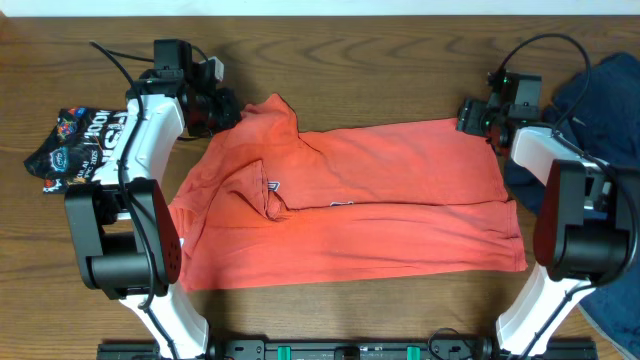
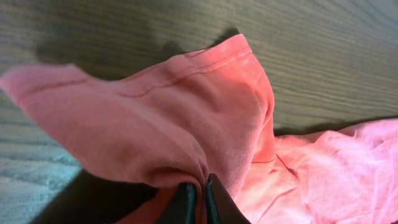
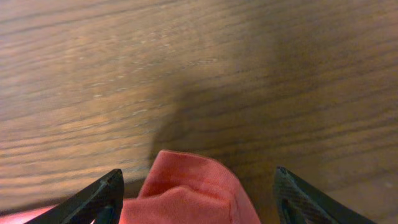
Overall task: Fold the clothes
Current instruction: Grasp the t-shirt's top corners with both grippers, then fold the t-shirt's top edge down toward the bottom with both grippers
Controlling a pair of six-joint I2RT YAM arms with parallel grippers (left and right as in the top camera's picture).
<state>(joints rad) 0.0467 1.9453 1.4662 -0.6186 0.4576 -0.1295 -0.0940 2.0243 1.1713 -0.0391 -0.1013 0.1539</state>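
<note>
shirt: coral tee [image 1: 380,210] lies mid-table [image 1: 380,60], folded lengthwise, a bit of print showing at the fold line, left side rumpled
left gripper [image 2: 198,200]: fingers pressed together, pinching the tee's far-left corner; cloth there is bunched and raised off the wood
right gripper [image 3: 196,193]: fingers spread wide, one on each side of the tee's far-right corner; corner lies on the wood between them, contact can't be told
navy garment [image 1: 610,90]: heaped at the right table edge, beside the right arm
bundle [image 1: 75,140]: black, lettered, left of the left arm, apart from the tee
</note>
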